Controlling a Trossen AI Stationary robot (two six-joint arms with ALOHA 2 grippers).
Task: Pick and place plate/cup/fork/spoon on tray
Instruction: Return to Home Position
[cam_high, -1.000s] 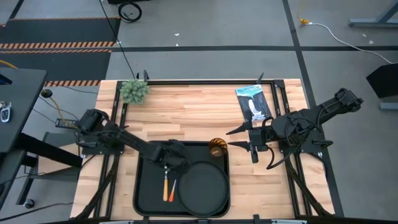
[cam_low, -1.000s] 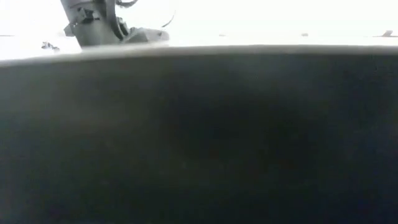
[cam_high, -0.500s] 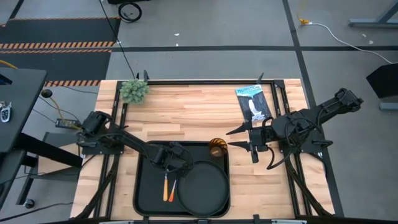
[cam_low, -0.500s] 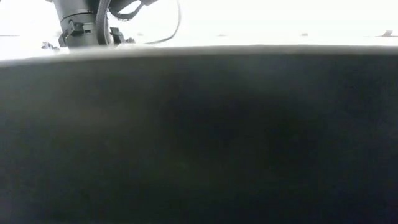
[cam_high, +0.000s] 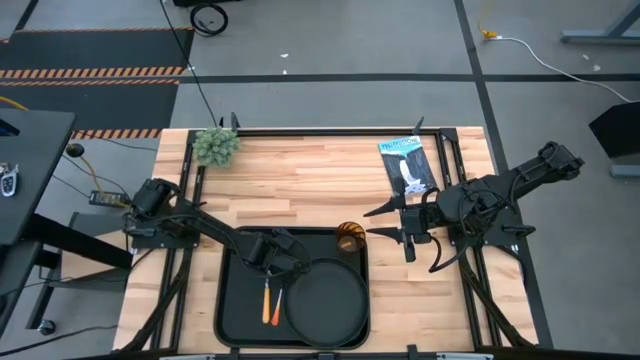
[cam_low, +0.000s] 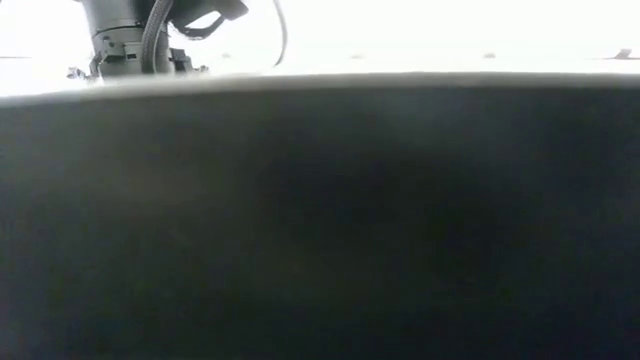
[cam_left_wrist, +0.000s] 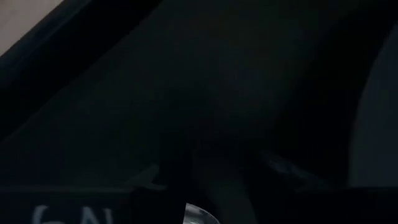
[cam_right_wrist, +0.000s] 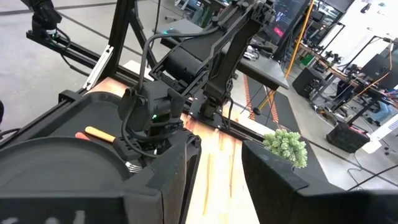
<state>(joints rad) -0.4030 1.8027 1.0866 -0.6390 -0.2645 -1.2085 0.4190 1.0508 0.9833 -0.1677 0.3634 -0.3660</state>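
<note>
The black tray (cam_high: 240, 310) lies at the table's near edge. The round black plate (cam_high: 325, 300) lies in its right half. The amber cup (cam_high: 349, 238) stands in its far right corner. An orange handle (cam_high: 266, 302) lies on the tray left of the plate, and it also shows in the right wrist view (cam_right_wrist: 99, 134). Silver fork tines (cam_right_wrist: 132, 167) show under my left gripper (cam_high: 283, 268), which points down low over the tray, beside the plate's far left rim. The spoon's bowl is hidden. My right gripper (cam_high: 383, 221) is open and empty, right of the cup.
A green artificial plant (cam_high: 216, 146) stands at the far left corner. A black packet (cam_high: 408, 165) lies at the far right. The tray's dark wall (cam_low: 320, 220) fills the low view. Bare wood lies between the tray and the table's far edge.
My left gripper has gone a little toward the table's near edge and right, closer to the plate, and its wrist has come more upright in the low view.
</note>
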